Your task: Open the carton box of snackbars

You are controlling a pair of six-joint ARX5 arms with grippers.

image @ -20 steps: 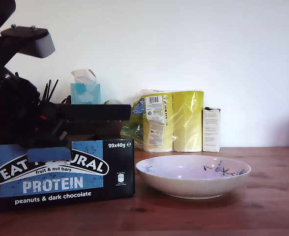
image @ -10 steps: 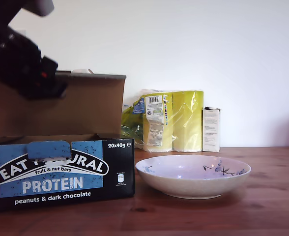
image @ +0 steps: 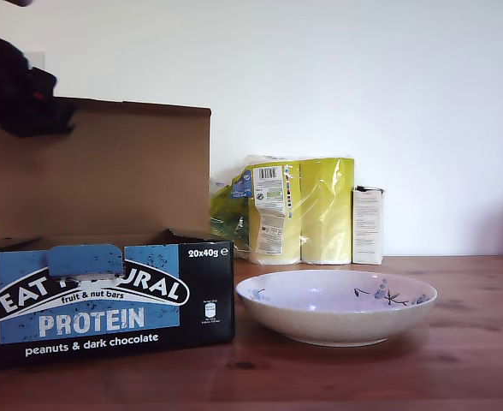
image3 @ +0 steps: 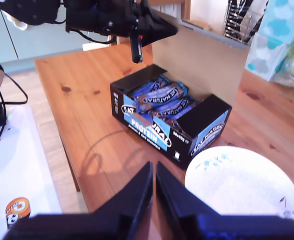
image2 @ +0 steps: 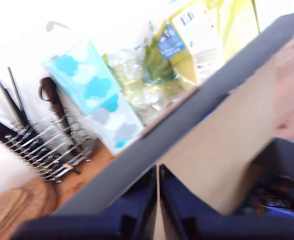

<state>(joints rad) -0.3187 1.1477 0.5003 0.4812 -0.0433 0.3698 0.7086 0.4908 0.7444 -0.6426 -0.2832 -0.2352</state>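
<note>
The carton box (image: 106, 300) stands at the exterior view's left, black with a blue panel, and its brown-lined lid (image: 106, 171) is raised upright. My first gripper (image: 38, 111) is at the lid's top edge, shut on it. In the first wrist view its dark fingers close on the lid (image2: 222, 135) at the first gripper (image2: 157, 175). The second wrist view looks down on the open carton box (image3: 152, 125) with wrapped snack bars (image3: 162, 97) inside, and on the first gripper (image3: 136, 47) at the lid. My second gripper (image3: 154, 180) hangs high above the table, shut and holding nothing.
A white floral bowl (image: 337, 304) sits just beside the box toward the exterior view's right. Behind it stand a yellow-green pack of rolls (image: 298, 210) and a small white box (image: 368, 224). A tissue box (image2: 97, 95) and a utensil rack (image2: 47, 150) stand behind the lid.
The lid has swung from partly raised to standing upright. The first arm rose with it and moved toward the exterior view's left. The tissue box is now hidden behind the lid.
</note>
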